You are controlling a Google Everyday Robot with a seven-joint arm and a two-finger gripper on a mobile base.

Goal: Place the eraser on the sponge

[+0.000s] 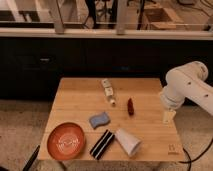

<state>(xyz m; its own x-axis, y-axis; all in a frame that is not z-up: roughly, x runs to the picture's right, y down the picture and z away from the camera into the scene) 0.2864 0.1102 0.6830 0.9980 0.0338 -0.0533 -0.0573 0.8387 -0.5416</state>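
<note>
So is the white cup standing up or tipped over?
Tipped over: the white cup lies on its side beside the eraser. The tool hovers at the right edge of the table.

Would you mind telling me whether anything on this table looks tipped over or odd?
The cup lies on its side near the front edge, beside the eraser; nothing spilled shows. The gripper hangs at the table's right side.

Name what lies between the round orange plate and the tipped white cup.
Camera view: the black rectangular eraser lies between orange plate and white cup. The gripper hangs by the right edge of the wooden table.
</note>
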